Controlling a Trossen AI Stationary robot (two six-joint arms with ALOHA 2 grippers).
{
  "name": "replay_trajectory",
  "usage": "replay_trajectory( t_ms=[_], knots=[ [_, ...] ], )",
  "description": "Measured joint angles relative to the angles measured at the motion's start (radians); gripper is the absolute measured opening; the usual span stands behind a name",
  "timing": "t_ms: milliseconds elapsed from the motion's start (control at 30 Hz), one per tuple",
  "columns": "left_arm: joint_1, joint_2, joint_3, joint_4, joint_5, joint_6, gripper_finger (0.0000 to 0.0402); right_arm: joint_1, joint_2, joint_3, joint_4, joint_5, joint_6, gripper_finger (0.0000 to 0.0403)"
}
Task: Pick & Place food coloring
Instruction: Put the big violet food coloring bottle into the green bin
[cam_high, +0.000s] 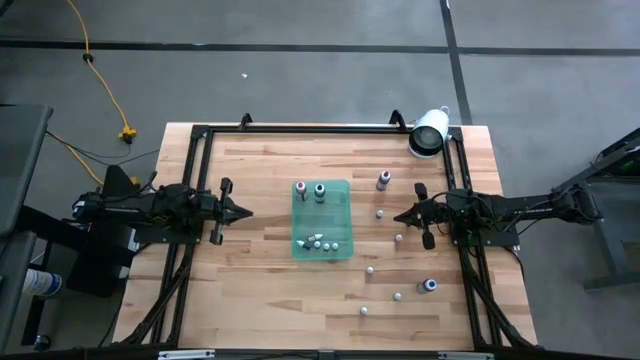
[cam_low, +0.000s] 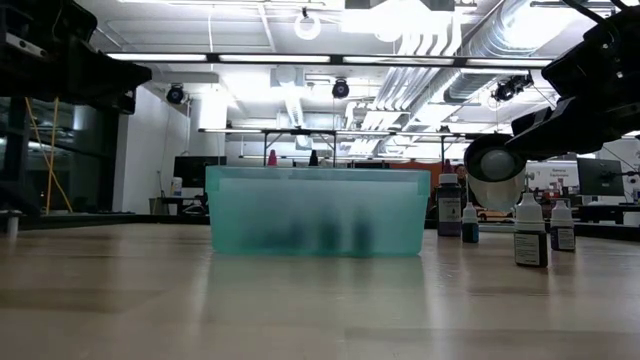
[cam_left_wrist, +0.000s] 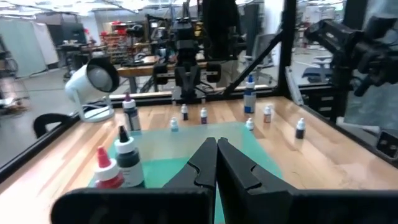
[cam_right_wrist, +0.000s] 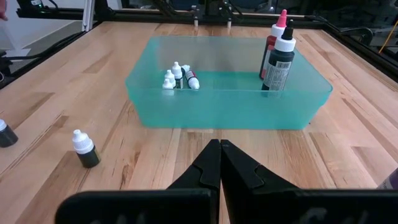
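Tools (cam_high: 243, 211) (cam_high: 398, 215) closed, flanking tray (cam_high: 322, 249)

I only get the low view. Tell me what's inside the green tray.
Observer: A pink-topped bottle and a dark-topped bottle stand at one end. Several small bottles are clustered at the other.
Operator: Count what's left on the table.
Observer: Roughly seven loose bottles, all on the right arm's side of the tray.
Operator: Report both hands.
Observer: Both are shut and empty. The left hand and right hand flank the tray.
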Motion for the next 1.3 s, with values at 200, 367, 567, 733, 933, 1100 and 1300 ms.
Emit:
replay_trajectory(
  t_ms=[200, 367, 567, 733, 933, 1100, 1300],
  knots=[
    [0.000, 0.000, 0.000, -0.003, -0.020, 0.119, 0.0000, 0.000, 0.000, 0.000, 0.000, 0.000, 0.000, 0.0000],
    [0.000, 0.028, 0.000, -0.004, -0.033, 0.132, 0.0000, 0.000, 0.000, 0.000, 0.000, 0.000, 0.000, 0.0000],
    [0.000, 0.031, 0.000, -0.004, -0.029, 0.132, 0.0000, 0.000, 0.000, 0.000, 0.000, 0.000, 0.000, 0.0000],
    [0.000, 0.031, 0.000, -0.004, -0.029, 0.132, 0.0000, 0.000, 0.000, 0.000, 0.000, 0.000, 0.000, 0.0000],
    [0.000, 0.031, 0.000, -0.004, -0.026, 0.132, 0.0000, 0.000, 0.000, 0.000, 0.000, 0.000, 0.000, 0.0000],
    [0.000, 0.031, 0.000, -0.004, -0.026, 0.132, 0.0000, 0.000, 0.000, 0.000, 0.000, 0.000, 0.000, 0.0000],
    [0.000, 0.031, 0.000, -0.004, -0.026, 0.132, 0.0000, 0.000, 0.000, 0.000, 0.000, 0.000, 0.000, 0.0000]
  ],
)
